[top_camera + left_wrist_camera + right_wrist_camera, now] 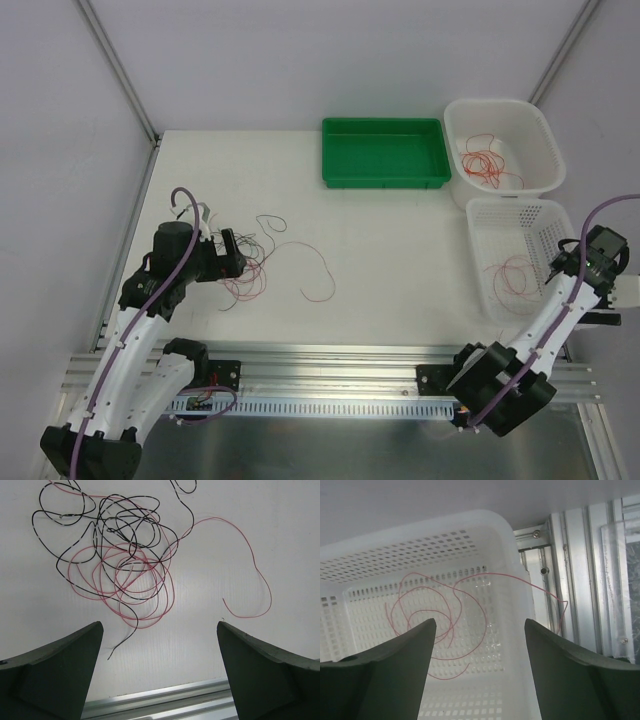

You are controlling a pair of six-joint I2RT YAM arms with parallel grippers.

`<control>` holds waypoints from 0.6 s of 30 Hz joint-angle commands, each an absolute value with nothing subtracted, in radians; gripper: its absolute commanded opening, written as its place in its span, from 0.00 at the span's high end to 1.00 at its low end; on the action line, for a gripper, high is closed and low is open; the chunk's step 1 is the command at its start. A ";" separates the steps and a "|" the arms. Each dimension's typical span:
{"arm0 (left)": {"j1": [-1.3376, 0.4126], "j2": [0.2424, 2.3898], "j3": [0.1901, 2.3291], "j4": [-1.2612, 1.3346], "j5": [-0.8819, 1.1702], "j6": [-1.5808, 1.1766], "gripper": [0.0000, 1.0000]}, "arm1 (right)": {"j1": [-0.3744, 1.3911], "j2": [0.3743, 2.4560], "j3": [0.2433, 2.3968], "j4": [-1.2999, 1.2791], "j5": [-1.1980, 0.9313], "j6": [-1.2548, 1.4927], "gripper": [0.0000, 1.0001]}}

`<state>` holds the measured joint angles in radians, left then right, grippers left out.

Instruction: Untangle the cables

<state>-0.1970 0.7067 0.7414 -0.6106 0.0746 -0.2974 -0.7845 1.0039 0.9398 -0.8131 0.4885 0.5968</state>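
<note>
Overhead view: white tabletop (400, 250) w/ a tangle of thin black and red cables (245, 265) near the L edge, towards the near side. The L gripper (232, 255) hovers at the tangle, jaws spread wide, holding nothing. A single loose red wire (333, 275) curls just R of the tangle, well apart from the bins. A green rectangular plastic tray (385, 122) sits at the far edge. A white plastic tub (500, 103) holding orange wires (485, 162) is at the far R corner. A white perforated basket (520, 203) w/ red wires (510, 275) is along the R edge, under the R gripper (562, 262), whose jaws are spread and hold nothing. L wrist cam alone shows black loops crossing over pink-red ones, one black end near the aluminium rail (150, 702). R wrist cam alone shows one red strand draped over the basket rim.
</note>
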 commanded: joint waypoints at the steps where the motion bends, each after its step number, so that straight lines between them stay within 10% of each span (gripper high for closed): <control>1: -0.206 0.713 0.741 -0.592 0.098 -0.279 0.01 | -0.710 1.048 1.020 -0.810 0.621 0.684 0.25; 18: -0.207 0.755 0.736 -0.594 0.094 -0.275 0.01 | -0.614 1.362 1.052 -0.831 0.732 0.880 0.28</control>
<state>-0.1974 0.7471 0.7414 -0.6102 0.0780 -0.2947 -0.6205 1.3361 1.0653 -0.8303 0.6720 0.8059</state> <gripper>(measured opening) 0.992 0.718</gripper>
